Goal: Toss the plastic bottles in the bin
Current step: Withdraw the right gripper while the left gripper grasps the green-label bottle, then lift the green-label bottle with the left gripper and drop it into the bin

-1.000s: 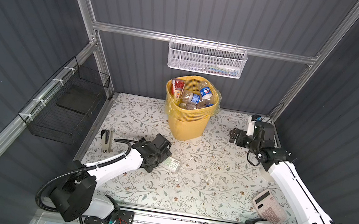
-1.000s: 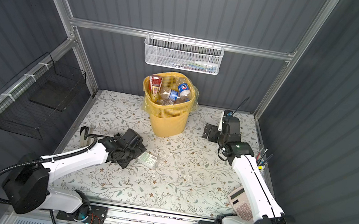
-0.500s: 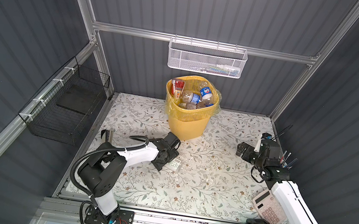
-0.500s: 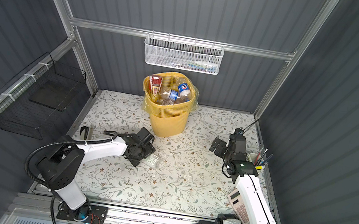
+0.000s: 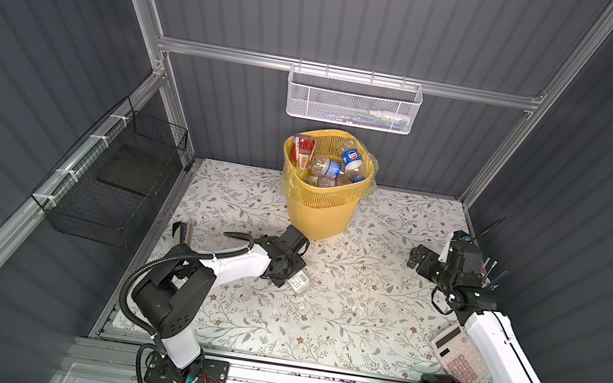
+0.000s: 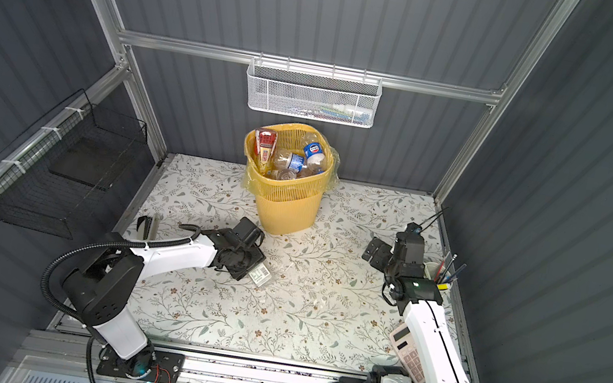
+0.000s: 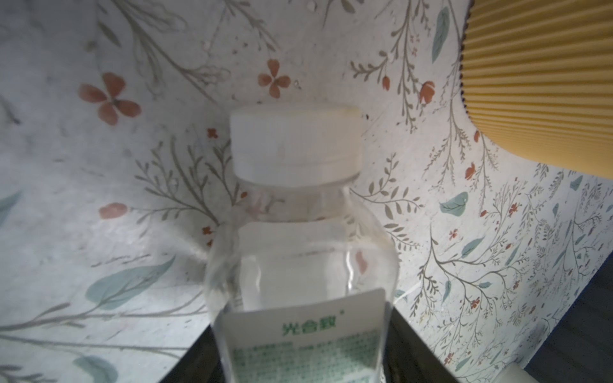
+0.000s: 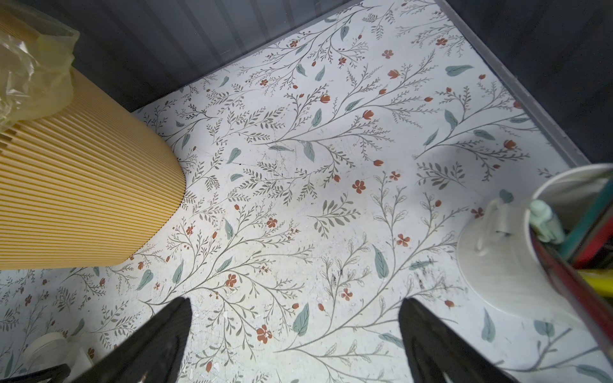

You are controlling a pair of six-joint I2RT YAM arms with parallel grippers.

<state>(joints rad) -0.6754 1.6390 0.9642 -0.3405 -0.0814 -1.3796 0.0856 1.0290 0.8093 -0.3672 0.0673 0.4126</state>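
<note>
Floral tabletop (image 5: 363,295) | left arm (image 5: 238,263) stretched low, jaws clasp bottle (image 7: 300,265) | right arm (image 5: 497,351) aloft, jaws wide

Dark grey ribbed walls (image 5: 368,13) enclose three sides, framed by aluminium rails (image 5: 235,55). A white mesh basket (image 5: 351,101) hangs on the back rail, and a black wire basket (image 5: 116,186) on the left wall. The worktop (image 5: 360,315) is floral-patterned and evenly lit.

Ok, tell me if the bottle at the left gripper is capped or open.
Capped: the bottle has a white cap seated on its neck, seen in the left wrist view.
</note>
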